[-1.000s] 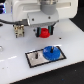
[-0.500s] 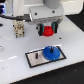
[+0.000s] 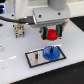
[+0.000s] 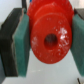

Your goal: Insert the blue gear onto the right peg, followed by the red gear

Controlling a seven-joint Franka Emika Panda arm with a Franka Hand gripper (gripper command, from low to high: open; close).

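Observation:
The red gear [image 3: 51, 34] hangs above the table in the exterior view, with my gripper [image 3: 51, 35] shut on it. In the wrist view the red gear [image 4: 50, 36] fills the picture, its centre hole facing the camera, squeezed between two teal pads [image 4: 22, 42]. The blue gear [image 3: 50, 51] lies on the grey, black-bordered plate [image 3: 33, 58], toward its right end, below the held gear. The right peg sticks up through the blue gear. A thin dark pin [image 3: 38, 54] stands at the plate's left part.
A small brown-and-white object [image 3: 18, 30] stands on the white table at the exterior view's left, behind the plate. The arm's white body [image 3: 45, 10] fills the upper middle. A dark area runs along the front.
The gripper with the red gear has shifted slightly, staying above the plate. The blue gear has not moved.

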